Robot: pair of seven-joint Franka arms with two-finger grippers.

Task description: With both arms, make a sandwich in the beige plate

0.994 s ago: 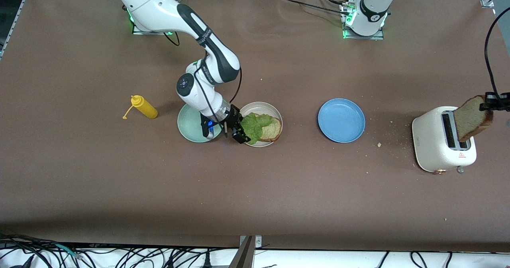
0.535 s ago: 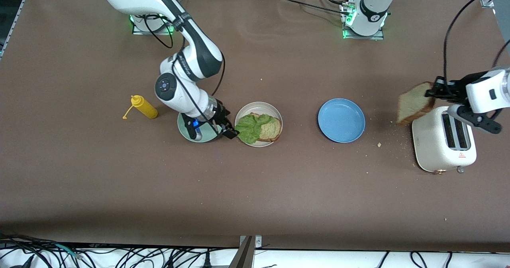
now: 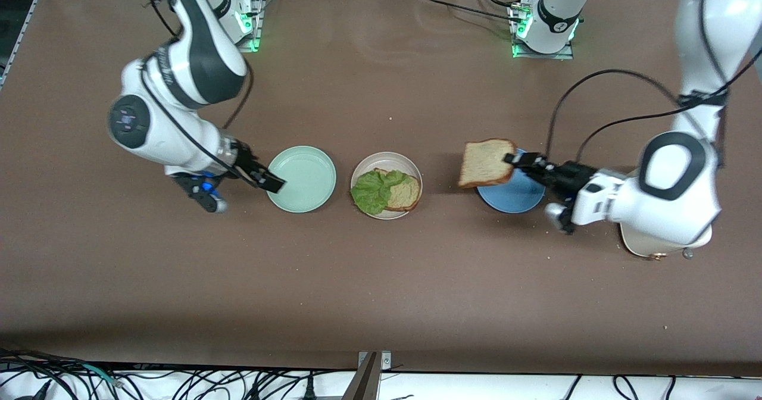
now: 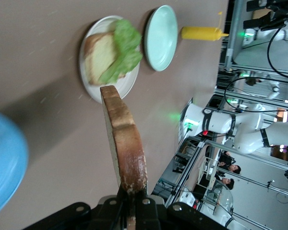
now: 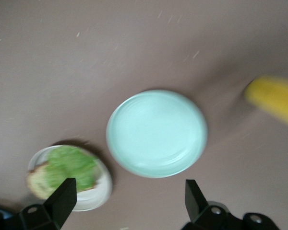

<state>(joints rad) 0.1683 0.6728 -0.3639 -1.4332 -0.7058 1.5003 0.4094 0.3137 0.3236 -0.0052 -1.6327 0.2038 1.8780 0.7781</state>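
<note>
The beige plate [image 3: 381,157] holds one bread slice [image 3: 406,193] with a green lettuce leaf [image 3: 372,190] lying partly over it. My left gripper [image 3: 519,160] is shut on the crust of a second bread slice [image 3: 487,162], held in the air over the blue plate's [image 3: 513,200] edge that faces the beige plate. In the left wrist view this slice [image 4: 125,143] stands edge-on out of the gripper [image 4: 132,200], with the beige plate [image 4: 99,98] ahead. My right gripper [image 3: 262,177] is open and empty at the mint-green plate's [image 3: 302,178] rim, also open [image 5: 128,201] in its wrist view.
A yellow squeeze bottle [image 4: 200,33] lies beside the mint-green plate [image 4: 161,38], toward the right arm's end. The white toaster [image 3: 638,247] sits under the left arm at that arm's end, mostly hidden. Crumbs dot the table near it.
The left arm pulled the bread slice out of the toaster and carried it to the blue plate. The right gripper drew back from the beige plate across the mint-green plate, staying open.
</note>
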